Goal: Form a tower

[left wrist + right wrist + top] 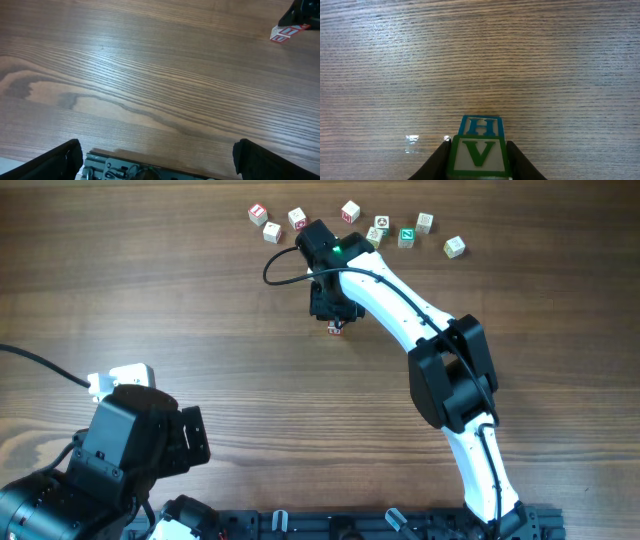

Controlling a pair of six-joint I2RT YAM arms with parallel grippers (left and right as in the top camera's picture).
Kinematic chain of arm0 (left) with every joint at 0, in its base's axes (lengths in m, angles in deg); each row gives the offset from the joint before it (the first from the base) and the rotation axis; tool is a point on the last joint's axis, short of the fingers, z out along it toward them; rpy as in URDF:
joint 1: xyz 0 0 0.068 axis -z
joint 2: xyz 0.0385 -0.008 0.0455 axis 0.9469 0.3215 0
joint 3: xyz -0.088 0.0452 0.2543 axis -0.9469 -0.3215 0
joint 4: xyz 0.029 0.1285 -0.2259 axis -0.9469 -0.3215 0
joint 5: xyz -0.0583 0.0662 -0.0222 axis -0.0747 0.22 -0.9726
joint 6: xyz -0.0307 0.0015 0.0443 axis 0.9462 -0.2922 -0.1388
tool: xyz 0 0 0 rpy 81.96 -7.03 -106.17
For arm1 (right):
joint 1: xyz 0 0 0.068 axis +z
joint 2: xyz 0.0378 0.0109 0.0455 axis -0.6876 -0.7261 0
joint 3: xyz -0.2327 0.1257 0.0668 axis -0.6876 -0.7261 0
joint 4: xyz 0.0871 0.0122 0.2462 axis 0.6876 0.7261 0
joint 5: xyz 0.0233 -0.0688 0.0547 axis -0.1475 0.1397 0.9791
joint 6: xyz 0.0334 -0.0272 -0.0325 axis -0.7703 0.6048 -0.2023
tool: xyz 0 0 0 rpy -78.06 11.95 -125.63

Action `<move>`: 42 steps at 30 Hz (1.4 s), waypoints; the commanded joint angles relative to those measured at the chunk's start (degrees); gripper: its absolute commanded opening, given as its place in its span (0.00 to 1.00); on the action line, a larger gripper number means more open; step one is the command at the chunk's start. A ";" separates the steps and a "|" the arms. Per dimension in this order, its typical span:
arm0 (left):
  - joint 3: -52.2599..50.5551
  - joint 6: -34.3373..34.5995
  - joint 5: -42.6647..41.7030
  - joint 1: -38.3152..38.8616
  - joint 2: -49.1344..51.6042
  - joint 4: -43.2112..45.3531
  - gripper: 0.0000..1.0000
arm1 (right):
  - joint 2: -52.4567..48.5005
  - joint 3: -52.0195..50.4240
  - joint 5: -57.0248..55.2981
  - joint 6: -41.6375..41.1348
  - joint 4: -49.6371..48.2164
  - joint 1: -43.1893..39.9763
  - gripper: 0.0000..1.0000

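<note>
**Right gripper pinches the tower, far half of the table**

The tower [284,34], a narrow stack of small pale wooden cubes with printed letters, stands directly under the right gripper [480,148]. The gripper's fingers press on both sides of the green V cube [479,155]. The blue H cube [481,126] touches that cube just beyond it.

Scattered loose wooden cubes [350,211] lie behind the tower along the far edge, near the arm's wrist. Bare wood lies to the left and in front. The left gripper [159,159] sits well apart at the near-left corner, its fingers spread wide and holding nothing.

The brown wood-grain tabletop [200,300] fills every view, and a black rail [400,525] lines its near edge.
</note>
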 commanded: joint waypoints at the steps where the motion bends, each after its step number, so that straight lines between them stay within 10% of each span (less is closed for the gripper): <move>1: 0.04 -0.87 0.94 -0.31 -0.15 -0.02 1.00 | -1.44 1.55 1.51 1.22 1.07 -0.13 0.14; 42: 0.04 -0.87 0.94 -0.31 -0.15 -0.02 1.00 | 5.84 1.05 -3.23 -18.80 3.32 0.66 0.05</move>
